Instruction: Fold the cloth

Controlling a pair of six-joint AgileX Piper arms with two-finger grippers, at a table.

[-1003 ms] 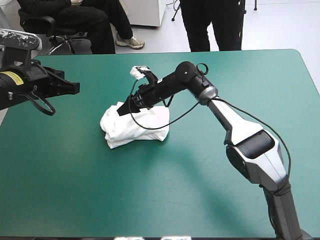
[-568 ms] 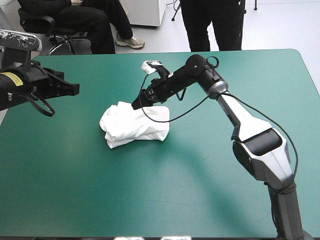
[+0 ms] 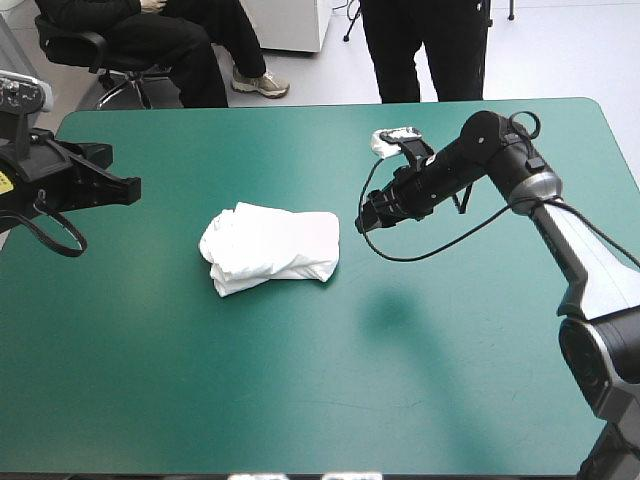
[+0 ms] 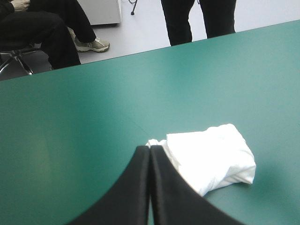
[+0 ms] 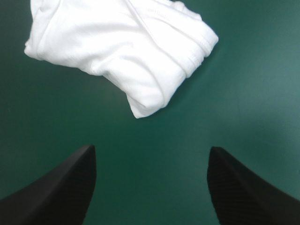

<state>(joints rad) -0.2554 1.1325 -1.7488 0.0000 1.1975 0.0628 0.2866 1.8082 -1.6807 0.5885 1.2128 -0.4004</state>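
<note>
The white T-shirt (image 3: 268, 247) lies as a folded bundle on the teal-green cover, a little left of the table's middle. My right gripper (image 3: 364, 221) hovers just to its right, apart from it, fingers spread wide with nothing between them. In the right wrist view the T-shirt (image 5: 123, 48) lies ahead of that open right gripper (image 5: 151, 154). My left gripper (image 3: 132, 187) stays near the table's left edge, well clear of the bundle. In the left wrist view the left gripper (image 4: 149, 149) is shut in a pointed arch, the T-shirt (image 4: 209, 157) ahead of it.
Teal-green cover (image 3: 330, 380) stretches bare in front of the bundle and to its right. The table's far edge (image 3: 330, 106) runs behind both arms.
My right gripper has let go of the bundle and drawn back to the right, away from it. The left arm has pulled slightly back toward the left edge. The bundle stays put.
</note>
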